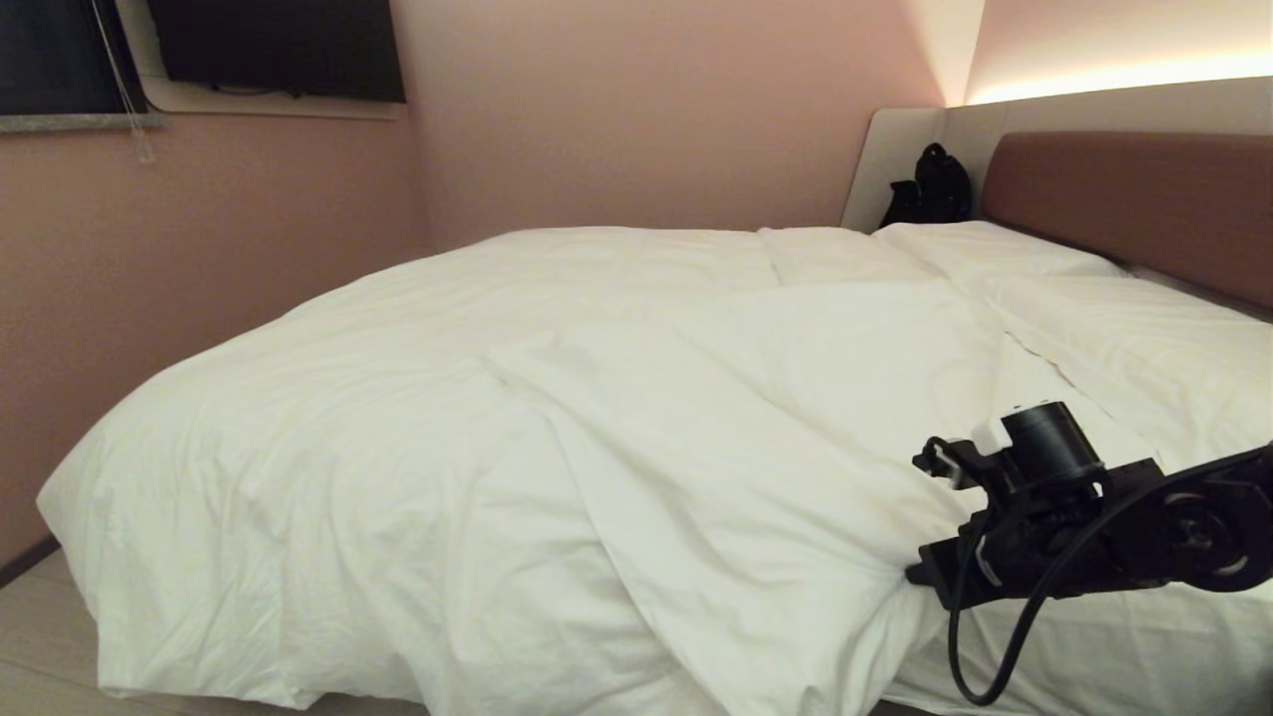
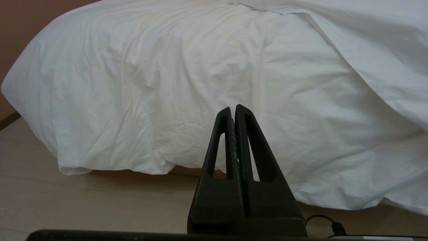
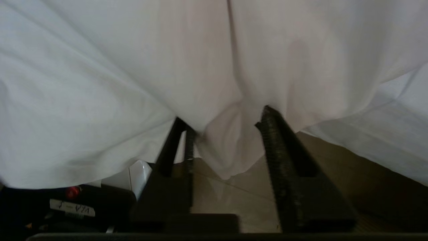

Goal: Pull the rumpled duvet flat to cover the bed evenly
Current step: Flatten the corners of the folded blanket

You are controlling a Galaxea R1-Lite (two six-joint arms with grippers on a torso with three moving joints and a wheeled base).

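White, puffy creased duvet [image 3: 230,147] hangs between the right gripper [image 3: 227,125]'s parted jaws; left gripper [image 2: 234,108]'s jaws pressed together.

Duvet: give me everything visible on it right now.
The duvet is white, thick and puffy, with soft creases. It lies spread over the bed up toward the pillows. A diagonal fold runs across its middle, one layer lapping another. Its near edge hangs over the bed's side to just above the floor. In the right wrist view the right gripper has its jaws parted, with a hanging bunch of duvet cloth between them. The left gripper, shut, hangs clear of it.
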